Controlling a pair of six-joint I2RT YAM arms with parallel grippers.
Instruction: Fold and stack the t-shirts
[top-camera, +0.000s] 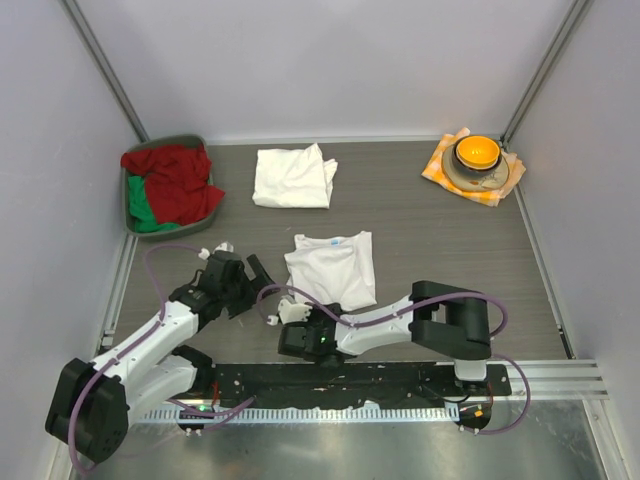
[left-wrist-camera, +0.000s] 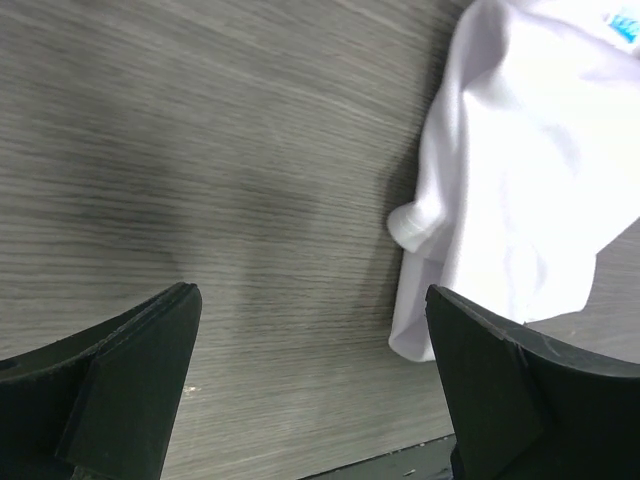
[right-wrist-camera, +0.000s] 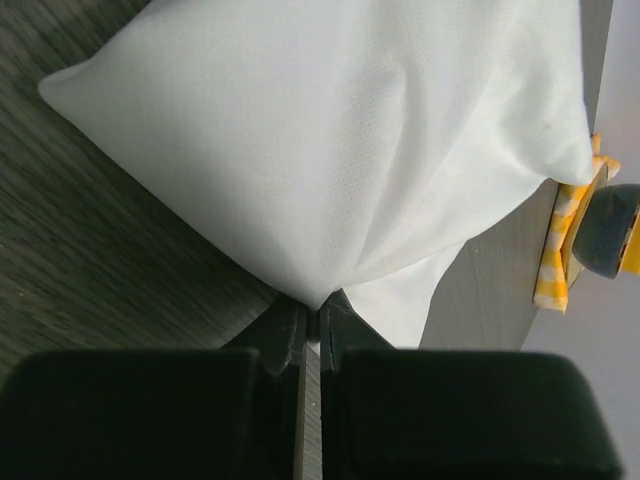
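Observation:
One white t-shirt (top-camera: 293, 177) lies folded at the back of the table. A second white t-shirt (top-camera: 333, 266) lies crumpled at the centre. My right gripper (top-camera: 297, 314) is at its near edge; in the right wrist view it (right-wrist-camera: 320, 303) is shut on a pinched edge of this t-shirt (right-wrist-camera: 330, 130), which spreads out ahead of the fingers. My left gripper (top-camera: 243, 270) sits left of that shirt, open and empty. In the left wrist view it (left-wrist-camera: 315, 345) is over bare table, with the shirt's edge (left-wrist-camera: 510, 190) beside the right finger (left-wrist-camera: 520, 390).
A grey bin (top-camera: 132, 212) with red and green cloths stands at the back left. An orange bowl (top-camera: 477, 152) sits on an orange-and-white checked cloth (top-camera: 436, 166) at the back right; the cloth also shows in the right wrist view (right-wrist-camera: 553, 275). Walls enclose the table.

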